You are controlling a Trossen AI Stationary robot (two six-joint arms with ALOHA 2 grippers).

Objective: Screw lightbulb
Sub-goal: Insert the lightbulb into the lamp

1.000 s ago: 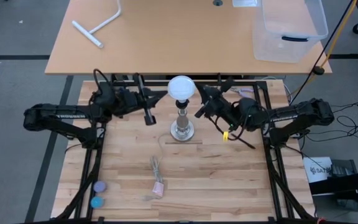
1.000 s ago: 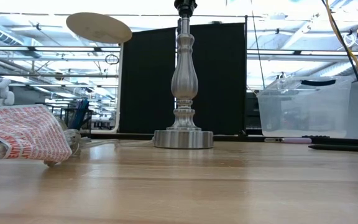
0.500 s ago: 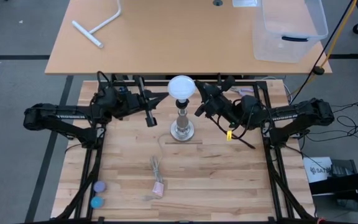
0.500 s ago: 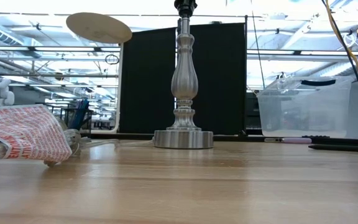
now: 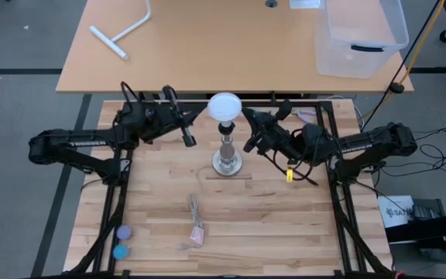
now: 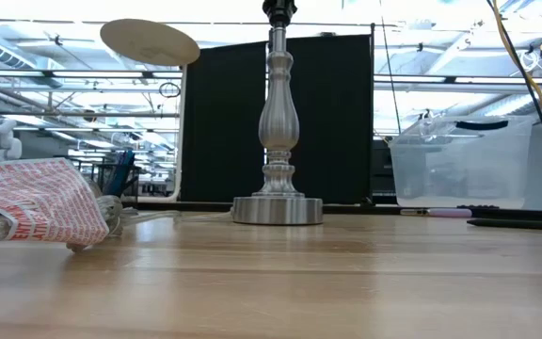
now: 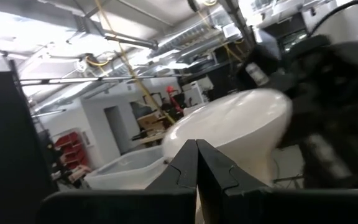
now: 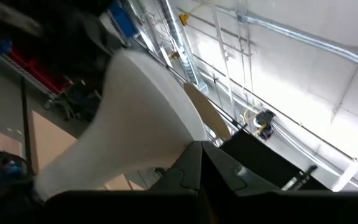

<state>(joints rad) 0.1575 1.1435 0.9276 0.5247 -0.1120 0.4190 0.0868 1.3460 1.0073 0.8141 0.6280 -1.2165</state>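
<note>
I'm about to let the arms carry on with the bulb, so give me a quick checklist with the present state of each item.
1. Lightbulb on top of the lamp post: ok.
2. Bulb fully screwed in: cannot tell.
3. Left gripper shut, fingertips at the left side of the bulb: ok.
4. Right gripper shut, beside the post, not holding the bulb: ok.
5. Post upright on its round base: ok.
6. Small items at the table's near edge lie away from the post: ok.
</note>
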